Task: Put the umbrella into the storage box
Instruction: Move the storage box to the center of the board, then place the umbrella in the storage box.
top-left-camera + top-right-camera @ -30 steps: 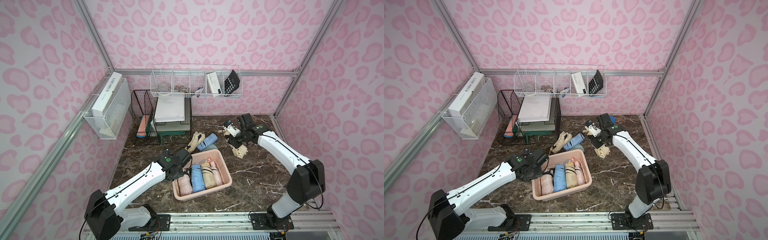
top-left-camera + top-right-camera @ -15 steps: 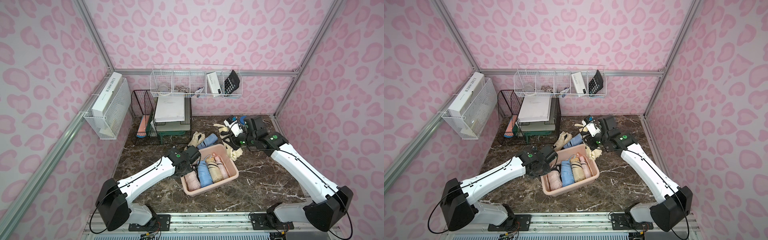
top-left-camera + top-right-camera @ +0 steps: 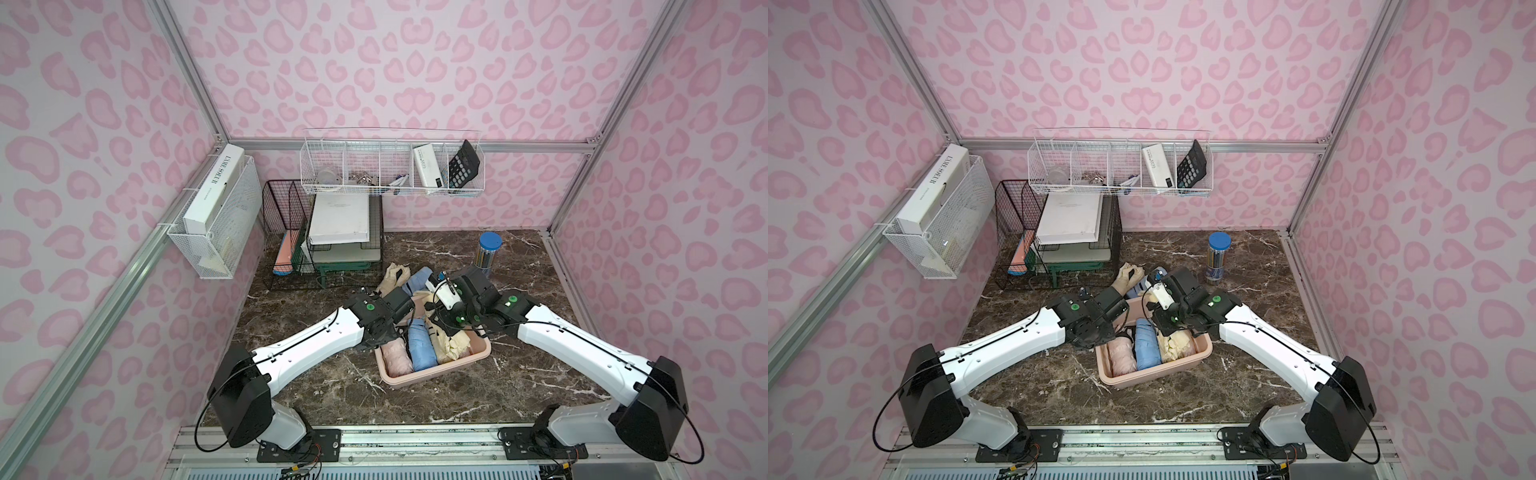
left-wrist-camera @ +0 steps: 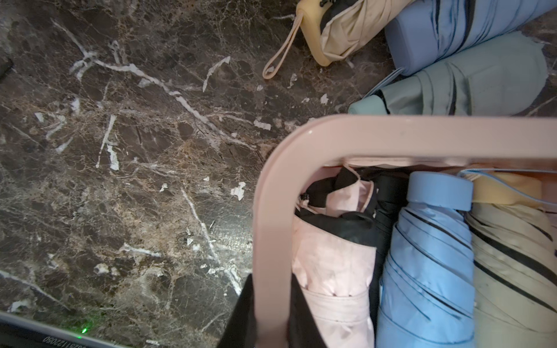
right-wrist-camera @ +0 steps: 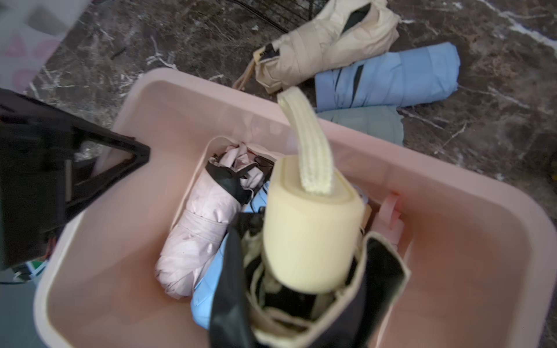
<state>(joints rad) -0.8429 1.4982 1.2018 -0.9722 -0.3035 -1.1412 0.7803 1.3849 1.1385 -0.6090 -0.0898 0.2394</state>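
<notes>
- Dark marble tabletop [image 3: 457, 399], boxed in by pink-spotted walls [image 3: 415, 62].
- Left gripper [image 4: 271, 319]: clenched on the box [image 3: 432, 374]. The left wrist view shows one black finger [image 4: 238, 313] on each side of the left rim, short of the far corner.
- Right gripper [image 5: 307, 280]: grasping the cream umbrella [image 5: 310, 229]. Its jaws are closed on the fabric just behind the handle, and the strap [image 5: 304, 135] sticks out past the fingertips toward the far rim.
- The cream umbrella hangs over the right half of the box, within the rim. I cannot tell whether it touches what lies under it.
- In the box, the pink umbrella [image 5: 196, 235] lies just inside the left gripper's inner finger. The blue umbrella [image 4: 428, 265] touches it, between it and the right gripper.
- Beyond both grippers, three more lie side by side on the marble outside the far rim. The green umbrella [image 5: 364, 123] is just beside the rim, then the pale-blue umbrella [image 5: 388, 81], then the beige umbrella [image 5: 328, 45].
- Farther off, beyond the right gripper, a blue-lidded tube [image 3: 489, 249] stands upright and apart.
- Beyond the left gripper, a black rack [image 3: 286, 232] holds papers against the back wall.
- Above the rack, a white basket [image 3: 390, 170] on the back wall holds a calculator [image 3: 463, 164]. A second basket [image 3: 216, 224] hangs on the left wall.
</notes>
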